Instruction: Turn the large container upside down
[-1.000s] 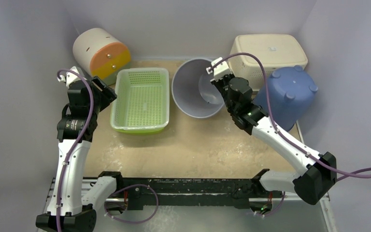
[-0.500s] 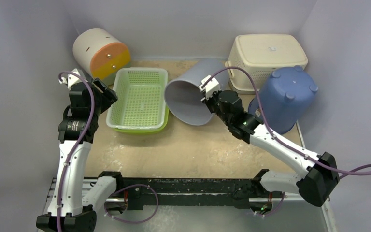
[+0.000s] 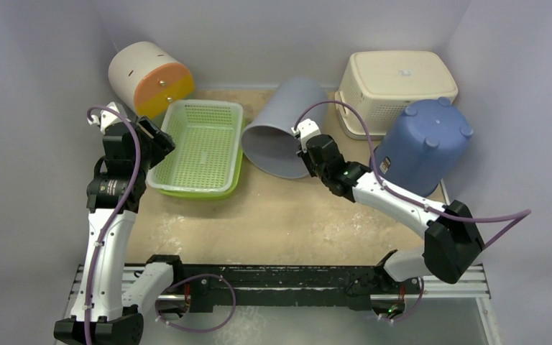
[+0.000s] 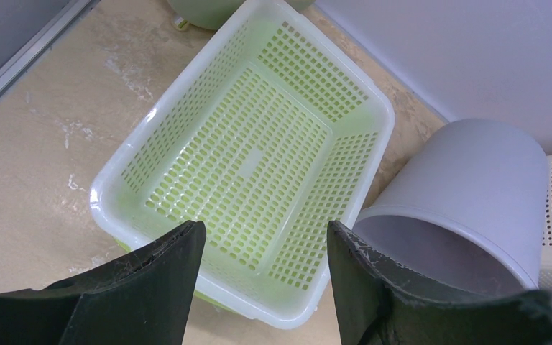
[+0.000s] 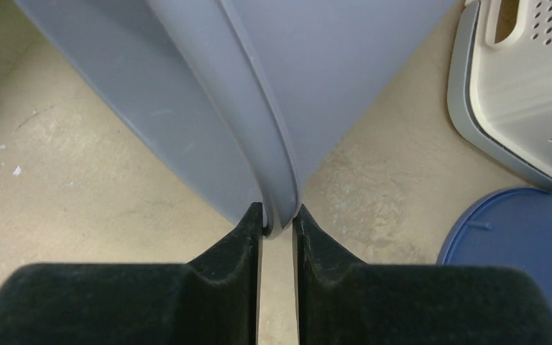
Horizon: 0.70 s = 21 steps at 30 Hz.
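Bench (image 3: 287, 215), sandy-topped, is carrying every item. Centre rear: large grey container (image 3: 284, 136) is lying tipped on its side, mouth facing near left, just beside green mesh basket (image 3: 198, 147) and near cream perforated basket (image 3: 395, 79). Right side: blue bin (image 3: 420, 144) is sitting bottom-up. Right end effector (image 5: 279, 215) is pinching the large grey container by its rim, fingers nearly together. Left end effector (image 4: 262, 237) is hovering over the green mesh basket, spread wide, gripping nothing.

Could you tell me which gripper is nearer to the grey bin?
Right. The right gripper straddles the grey bin's rim; the left gripper hovers above the green basket.
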Each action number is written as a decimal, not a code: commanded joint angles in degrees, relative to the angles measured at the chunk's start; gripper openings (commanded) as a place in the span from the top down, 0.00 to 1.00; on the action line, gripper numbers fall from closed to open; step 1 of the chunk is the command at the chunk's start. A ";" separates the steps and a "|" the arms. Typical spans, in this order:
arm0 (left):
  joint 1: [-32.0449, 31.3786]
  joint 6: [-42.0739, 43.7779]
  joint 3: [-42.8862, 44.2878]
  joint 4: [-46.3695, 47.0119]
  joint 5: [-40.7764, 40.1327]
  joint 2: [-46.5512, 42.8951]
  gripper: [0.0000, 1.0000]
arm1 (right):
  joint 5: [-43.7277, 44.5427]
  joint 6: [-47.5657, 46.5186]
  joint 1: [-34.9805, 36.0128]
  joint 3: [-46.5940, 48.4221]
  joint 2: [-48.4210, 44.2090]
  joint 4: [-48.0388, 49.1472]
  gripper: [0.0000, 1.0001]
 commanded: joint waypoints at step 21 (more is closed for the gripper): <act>0.28 0.29 -1.76 5.07 1.71 1.17 0.38 | -8.40 1.17 0.93 25.42 3.54 -9.97 0.42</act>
